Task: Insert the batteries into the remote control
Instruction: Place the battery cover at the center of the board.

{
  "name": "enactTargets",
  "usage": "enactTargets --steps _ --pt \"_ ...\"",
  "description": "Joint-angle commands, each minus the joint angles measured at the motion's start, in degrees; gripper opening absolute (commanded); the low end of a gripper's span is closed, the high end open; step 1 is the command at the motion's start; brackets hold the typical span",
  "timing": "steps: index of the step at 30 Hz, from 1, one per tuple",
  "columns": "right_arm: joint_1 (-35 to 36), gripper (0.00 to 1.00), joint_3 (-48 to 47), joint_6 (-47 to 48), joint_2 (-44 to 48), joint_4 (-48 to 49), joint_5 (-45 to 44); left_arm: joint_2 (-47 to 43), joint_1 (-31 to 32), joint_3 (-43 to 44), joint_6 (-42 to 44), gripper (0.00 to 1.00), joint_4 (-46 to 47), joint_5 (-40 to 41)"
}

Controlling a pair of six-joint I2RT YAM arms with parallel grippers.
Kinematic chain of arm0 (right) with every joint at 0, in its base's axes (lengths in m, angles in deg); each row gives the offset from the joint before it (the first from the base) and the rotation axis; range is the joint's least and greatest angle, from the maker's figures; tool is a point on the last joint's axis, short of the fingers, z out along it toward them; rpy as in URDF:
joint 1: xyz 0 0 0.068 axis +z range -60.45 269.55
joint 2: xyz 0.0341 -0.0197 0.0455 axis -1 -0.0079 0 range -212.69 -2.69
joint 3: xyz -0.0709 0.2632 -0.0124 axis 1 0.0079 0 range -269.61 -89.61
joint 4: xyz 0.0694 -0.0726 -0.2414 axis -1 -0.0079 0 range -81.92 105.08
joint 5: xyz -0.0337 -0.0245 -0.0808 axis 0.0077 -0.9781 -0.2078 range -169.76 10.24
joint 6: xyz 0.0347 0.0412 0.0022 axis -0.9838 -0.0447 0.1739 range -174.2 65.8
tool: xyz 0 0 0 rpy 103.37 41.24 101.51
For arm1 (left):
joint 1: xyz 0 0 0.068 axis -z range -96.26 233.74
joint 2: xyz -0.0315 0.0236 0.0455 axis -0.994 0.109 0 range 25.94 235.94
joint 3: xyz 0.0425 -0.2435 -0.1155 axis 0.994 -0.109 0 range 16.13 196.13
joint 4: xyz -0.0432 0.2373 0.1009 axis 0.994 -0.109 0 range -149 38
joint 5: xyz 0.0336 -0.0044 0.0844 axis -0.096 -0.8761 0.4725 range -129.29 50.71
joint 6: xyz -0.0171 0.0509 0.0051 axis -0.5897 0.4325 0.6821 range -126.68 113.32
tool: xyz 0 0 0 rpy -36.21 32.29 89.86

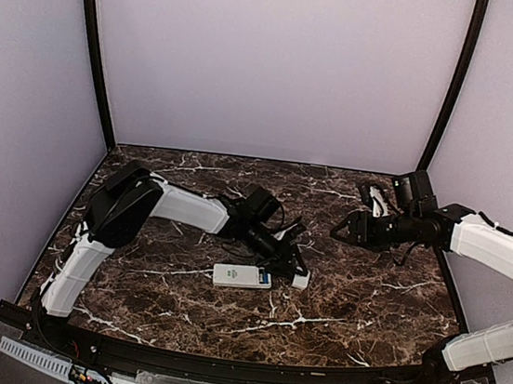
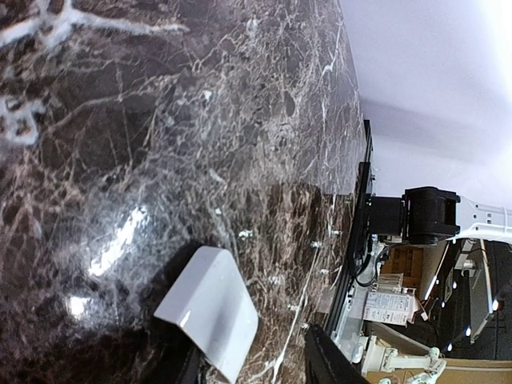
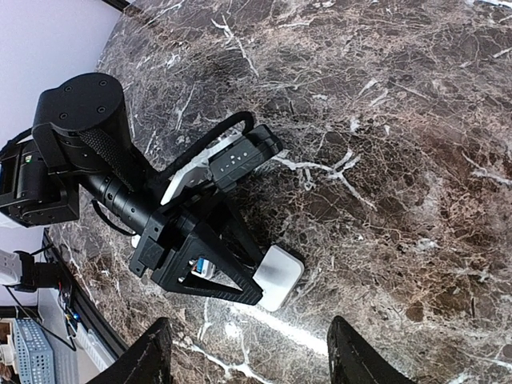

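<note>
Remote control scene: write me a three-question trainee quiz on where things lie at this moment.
1. True or false: the right arm's fingers hold the loose white cover.
2. The remote control lies: A) flat on the marble table, beside the loose white cover; B) between the left arm's fingers; C) up on the right arm.
3. In the top view, what blue things show at the end of the remote control nearest the cover?
Key: 1 false, those fingers are apart with nothing between them; 2 A; 3 the batteries.
</note>
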Motion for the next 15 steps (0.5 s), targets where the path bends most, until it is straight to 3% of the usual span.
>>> enactTargets --steps 1,8,15 --pt "0.12 0.63 -0.01 0.28 0.77 1.09 0.46 -1.56 -0.14 -0.44 5.24 0.45 -6.67 7.11" --pt "0.23 0.61 0.08 -1.44 -1.17 -0.88 -1.26 -4.65 0.11 -0.18 10.03 0.50 -7.68 10.56" --pt "0.93 0.58 3.08 -6.07 -4.76 0.35 -1.08 -10.51 0.20 -2.54 21.37 0.58 -8.23 14.72"
